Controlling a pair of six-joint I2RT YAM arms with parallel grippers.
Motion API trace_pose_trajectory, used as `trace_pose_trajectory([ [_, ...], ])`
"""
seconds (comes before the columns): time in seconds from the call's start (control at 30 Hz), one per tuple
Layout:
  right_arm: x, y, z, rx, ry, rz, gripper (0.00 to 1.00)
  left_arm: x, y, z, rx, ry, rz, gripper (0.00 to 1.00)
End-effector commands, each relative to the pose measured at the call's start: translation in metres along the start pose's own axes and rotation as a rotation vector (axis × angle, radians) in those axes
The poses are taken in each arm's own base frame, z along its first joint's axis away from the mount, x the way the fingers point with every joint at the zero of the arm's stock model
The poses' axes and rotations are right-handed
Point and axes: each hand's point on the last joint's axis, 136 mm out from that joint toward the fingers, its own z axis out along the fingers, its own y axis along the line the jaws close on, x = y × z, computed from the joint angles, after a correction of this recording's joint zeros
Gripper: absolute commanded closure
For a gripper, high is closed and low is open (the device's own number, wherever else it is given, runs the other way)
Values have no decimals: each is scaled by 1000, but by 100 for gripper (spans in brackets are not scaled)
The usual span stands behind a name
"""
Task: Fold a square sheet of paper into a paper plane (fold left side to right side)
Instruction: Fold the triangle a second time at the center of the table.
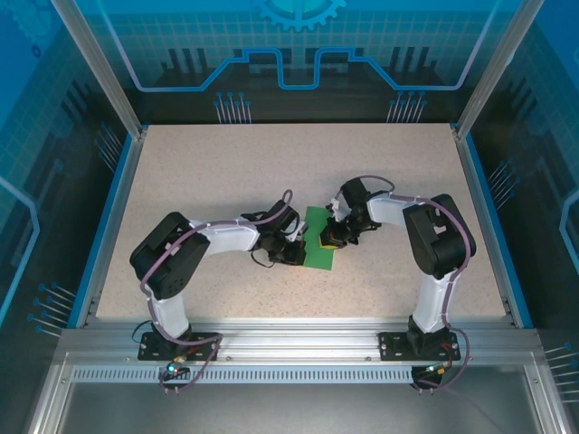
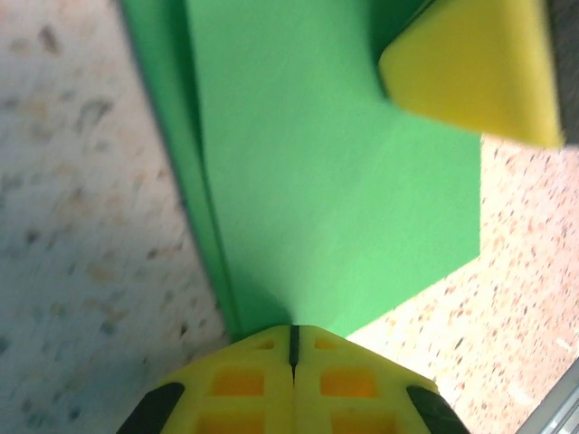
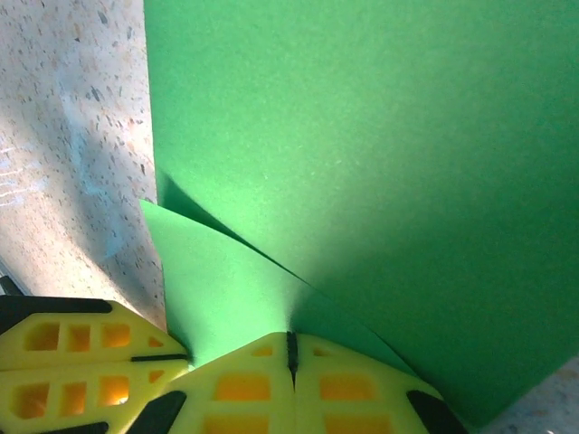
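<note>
Progress looks early: the square sheet of paper (image 1: 315, 226) lies flat at the middle of the worktop (image 1: 226, 172), doubled over, two layers showing. There the left pincer (image 2: 291, 339) and the right pincer (image 3: 291, 339), both closed tight, press down on it. Nose and wing folds seemingly remain.

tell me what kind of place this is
Probably a robotics lab work cell: a left arm and right arm bolted to an aluminium rail, at a speckled table, enclosed by clear panels with blue circuit graphics.
</note>
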Motion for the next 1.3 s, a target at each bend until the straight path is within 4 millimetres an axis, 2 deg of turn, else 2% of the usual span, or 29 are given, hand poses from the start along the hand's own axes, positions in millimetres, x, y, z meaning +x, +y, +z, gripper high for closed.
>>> trace_pose_trajectory([
  [0.0,12,-25,5,107,47,39,97,24,19,-11,-58,55,-36,95],
  [0.17,-6,1,-9,30,-33,-8,94,15,15,-31,-34,1,-26,91],
  [0.23,-16,14,-21,6,-84,-35,90,4,12,-41,-15,-37,-28,86],
  [0.27,-20,19,-27,4,-112,-50,88,-3,11,-45,-9,-59,-27,80],
  [0.4,-27,24,-52,49,-204,-89,69,-28,3,-55,36,-127,-20,67],
  [0.57,-19,17,-74,81,-294,-88,50,-54,-6,-49,74,-147,6,59],
  [0.7,-6,14,-81,47,-334,-60,36,-70,-9,-34,95,-135,12,52],
  [0.83,9,10,-80,28,-328,-39,32,-81,-7,-19,93,-112,15,51],
  [1.0,18,9,-82,25,-332,-37,32,-90,-9,-10,105,-98,21,52],
  [1.2,22,5,-79,23,-314,-27,32,-89,-6,-6,100,-92,16,66],
  [1.27,22,6,-77,13,-306,-25,29,-88,-2,-6,78,-95,16,72],
])
